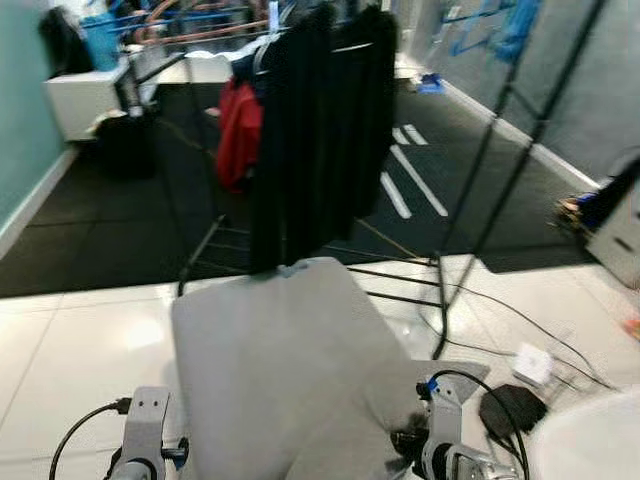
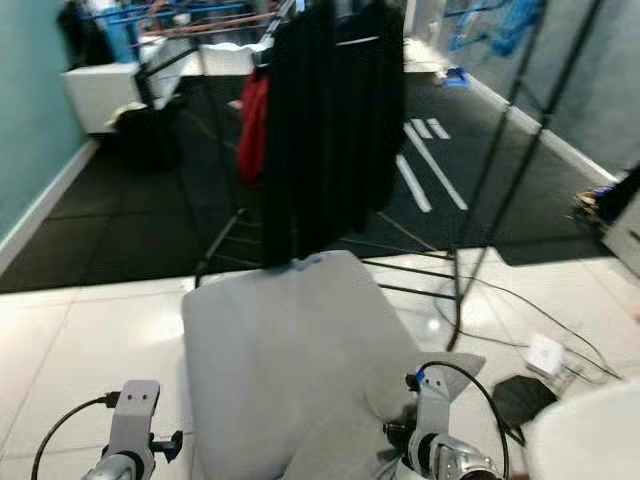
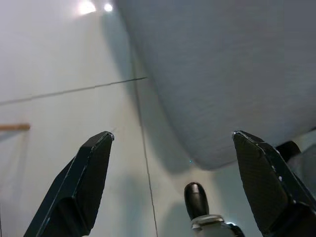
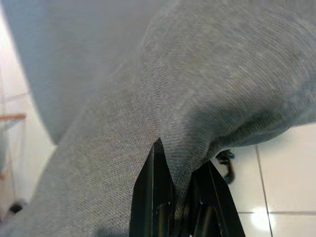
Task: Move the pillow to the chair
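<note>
A large grey cushioned seat stands in front of me on the white tiled floor. My right gripper (image 4: 177, 195) is shut on a fold of the pillow's fabric (image 4: 197, 113) near the seat's lower right corner; the right wrist (image 1: 440, 440) sits beside that corner. My left gripper (image 3: 173, 163) is open beside the seat's (image 3: 232, 74) left edge, with only floor between its fingers. The left wrist (image 1: 140, 430) is low on the left. The frames are blurred and I make out the edge of a white chair at the lower right.
A clothes rack with black garments (image 1: 320, 120) and a red one (image 1: 238, 130) stands just beyond the seat, its black legs (image 1: 450, 260) on the tiles. Cables, a white adapter (image 1: 532, 362) and a black pouch (image 1: 510, 408) lie on the right. Dark matting (image 1: 120, 230) lies further off.
</note>
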Motion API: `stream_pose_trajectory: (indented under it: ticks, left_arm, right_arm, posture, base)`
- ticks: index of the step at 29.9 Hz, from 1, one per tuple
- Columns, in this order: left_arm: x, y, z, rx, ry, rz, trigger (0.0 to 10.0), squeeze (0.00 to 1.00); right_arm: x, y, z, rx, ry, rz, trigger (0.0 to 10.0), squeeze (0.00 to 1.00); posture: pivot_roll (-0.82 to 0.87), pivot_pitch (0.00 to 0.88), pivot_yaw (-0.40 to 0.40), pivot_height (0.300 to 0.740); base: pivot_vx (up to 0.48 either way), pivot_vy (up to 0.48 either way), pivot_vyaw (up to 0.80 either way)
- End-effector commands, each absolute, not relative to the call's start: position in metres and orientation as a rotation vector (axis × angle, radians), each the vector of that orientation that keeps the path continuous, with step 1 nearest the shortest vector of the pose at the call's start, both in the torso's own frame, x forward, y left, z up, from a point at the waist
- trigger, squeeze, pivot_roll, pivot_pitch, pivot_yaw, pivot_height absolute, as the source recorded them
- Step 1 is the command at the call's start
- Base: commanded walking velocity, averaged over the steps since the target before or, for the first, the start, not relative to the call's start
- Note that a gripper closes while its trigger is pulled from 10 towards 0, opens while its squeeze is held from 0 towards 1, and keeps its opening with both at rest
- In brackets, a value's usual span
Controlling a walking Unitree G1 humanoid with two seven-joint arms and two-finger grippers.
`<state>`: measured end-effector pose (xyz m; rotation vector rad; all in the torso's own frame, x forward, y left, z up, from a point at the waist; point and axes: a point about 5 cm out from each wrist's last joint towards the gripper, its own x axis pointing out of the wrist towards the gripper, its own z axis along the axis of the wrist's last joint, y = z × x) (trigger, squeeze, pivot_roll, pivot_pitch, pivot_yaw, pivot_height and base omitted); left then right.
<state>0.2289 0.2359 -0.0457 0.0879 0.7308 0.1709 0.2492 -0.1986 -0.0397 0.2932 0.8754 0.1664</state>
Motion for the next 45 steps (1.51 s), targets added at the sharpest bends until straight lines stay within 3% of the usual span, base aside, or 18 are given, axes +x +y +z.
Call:
stream_pose_trajectory:
  ticks: [1,12,13,22,34,45]
  left_arm:
    - [0.227,0.233,-0.049,0.089,0.751,0.157,10.0,0.0]
    - [0.226,0.233,-0.049,0.097,0.756,0.152,10.0,0.0]
    - [0.227,0.233,-0.049,0.091,0.749,0.144,10.0,0.0]
    - [0.229,0.234,-0.046,0.075,0.718,0.152,10.0,0.0]
    - [0.229,0.235,-0.045,0.066,0.711,0.158,10.0,0.0]
    - [0.23,0.233,-0.045,0.067,0.709,0.132,10.0,0.0]
  right_arm:
    - [0.255,-0.207,-0.034,0.277,0.826,0.127,10.0,0.0]
    - [0.291,-0.235,0.004,0.438,0.56,-0.062,10.0,0.0]
    - [0.306,-0.243,0.023,0.447,0.485,-0.087,10.0,0.0]
    - [0.334,-0.237,0.055,0.442,0.383,-0.047,10.0,0.0]
    - [0.338,-0.228,0.057,0.441,0.372,-0.021,10.0,0.0]
    - [0.337,-0.233,0.056,0.438,0.364,-0.04,10.0,0.0]
  posture:
    - [-0.15,0.06,-0.041,0.74]
    - [-0.16,0.064,-0.033,0.74]
    - [-0.17,0.065,-0.03,0.74]
    - [-0.16,0.064,-0.04,0.74]
    - [-0.16,0.065,-0.042,0.74]
    - [-0.16,0.066,-0.039,0.74]
  base:
    - [0.0,0.0,-0.7]
    - [0.0,0.0,-0.68]
    - [0.0,0.0,-0.67]
    - [0.0,0.0,-0.67]
    - [0.0,0.0,-0.67]
    - [0.0,-0.297,0.0]
